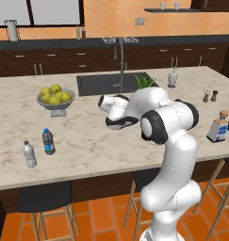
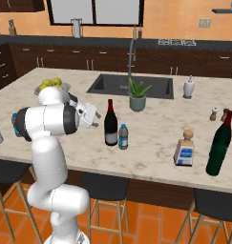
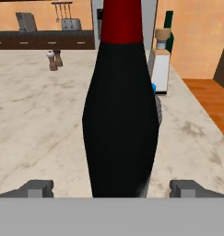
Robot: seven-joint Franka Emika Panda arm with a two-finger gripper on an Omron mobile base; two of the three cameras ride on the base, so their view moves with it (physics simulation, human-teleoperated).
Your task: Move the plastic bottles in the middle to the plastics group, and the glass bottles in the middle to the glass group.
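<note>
Wine bottle [image 3: 120, 120], dark with a reddish top, stood closest to the hand camera, upright between the two spread fingertips [image 3: 39, 188] of the end effector [image 2: 91, 115], which was open and clamped on nothing. In the right base view the same bottle stood mid-tabletop [image 2: 155, 124] with a small blue-capped water bottle [image 2: 123, 137] just beside it on its right.

The main risk, as a judgement: the bottle was tall and narrow, so a low or off-centre squeeze, or a nudge from one finger before the other closed, could tip it. A fall would likely knock over the small water bottle beside it. Carrying it to the glass group on the right would also mean passing the squat pale bottle [image 2: 185, 148], which a low carry could strike.

Counted across the views: two tall dark bottles, the one in the middle and a green-tinted one with a red top [image 2: 219, 145] at the right end; one squat pale bottle with a tan cap; three small water bottles, one in the middle and two at the left end, a blue-labelled one [image 1: 48, 141] and a clear white-capped one [image 1: 29, 154]. Also one bowl of yellow-green fruit [image 1: 55, 98], one potted plant [image 2: 138, 94], one sink [image 2: 131, 86], one white dispenser [image 2: 188, 87] and two small shakers [image 1: 210, 96].
</note>
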